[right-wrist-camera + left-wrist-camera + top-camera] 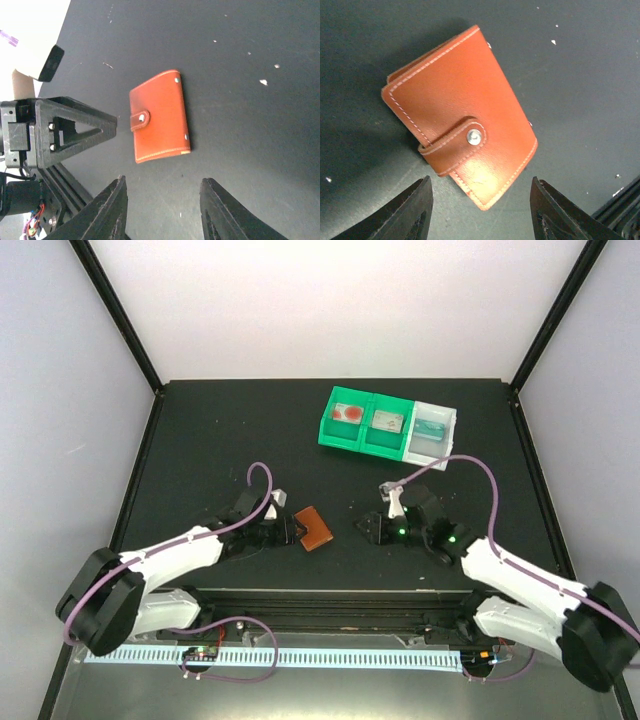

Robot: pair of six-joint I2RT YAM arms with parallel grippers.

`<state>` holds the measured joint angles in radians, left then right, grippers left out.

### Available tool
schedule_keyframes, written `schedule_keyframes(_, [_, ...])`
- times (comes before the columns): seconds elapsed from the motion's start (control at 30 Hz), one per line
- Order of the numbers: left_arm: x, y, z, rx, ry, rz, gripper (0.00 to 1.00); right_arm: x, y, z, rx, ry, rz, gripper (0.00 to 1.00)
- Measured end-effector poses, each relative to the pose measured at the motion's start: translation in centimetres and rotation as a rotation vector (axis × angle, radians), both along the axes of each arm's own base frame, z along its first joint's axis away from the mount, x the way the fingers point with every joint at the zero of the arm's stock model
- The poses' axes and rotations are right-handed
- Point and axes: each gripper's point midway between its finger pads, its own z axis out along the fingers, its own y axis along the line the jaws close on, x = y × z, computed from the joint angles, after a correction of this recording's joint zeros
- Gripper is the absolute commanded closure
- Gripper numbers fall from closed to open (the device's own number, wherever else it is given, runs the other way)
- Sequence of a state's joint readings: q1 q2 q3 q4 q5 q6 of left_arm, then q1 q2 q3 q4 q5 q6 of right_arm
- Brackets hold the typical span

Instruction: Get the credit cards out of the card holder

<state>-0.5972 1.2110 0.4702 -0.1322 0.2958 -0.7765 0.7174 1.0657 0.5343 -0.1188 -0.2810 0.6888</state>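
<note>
A: Now, where is the holder [314, 528]?
B: It lies flat on the table [200, 440], closed, with the tab [450, 145] snapped over its front. It is between my two pincers.
A: And your left pincer [291, 530]?
B: Spread, just beside the holder. One corner of it points between the fingers, but they do not touch it.
A: The right pincer [163, 182]?
B: Also spread, with nothing between the fingers. It is apart from the holder and faces it.
</note>
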Motion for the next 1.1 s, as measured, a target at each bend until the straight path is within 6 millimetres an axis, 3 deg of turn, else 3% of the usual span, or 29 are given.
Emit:
schedule_keyframes(0.2, [0.1,0.5,-1.6,-0.001,0.037,0.007,0.51,3.0,3.3,-0.8,-0.021,-0.007,0.055,0.6])
schedule_keyframes(0.4, [0.3,0.3,-2.5,-0.008,0.055,-0.009,0.59,4.8,6.1,-3.5,-0.034,0.041,0.116,0.62])
schedule_keyframes(0.67, [-0.1,-0.1,-3.2,-0.01,0.073,-0.048,0.67,4.1,7.3,-8.1,-0.04,0.141,0.179,0.62])
schedule_keyframes(0.93, [-0.1,-0.2,-3.2,-0.013,0.064,-0.061,0.73,3.7,7.8,-10.2,-0.031,0.179,0.213,0.65])
schedule_keyframes(1.0, [-0.1,-0.3,-3.2,-0.018,0.064,-0.064,0.73,3.6,8.1,-10.1,-0.014,0.174,0.222,0.68])
schedule_keyframes(1.1, [-0.1,-0.4,-3.4,-0.021,0.068,-0.068,0.74,3.4,8.2,-10.3,-0.004,0.176,0.231,0.82])
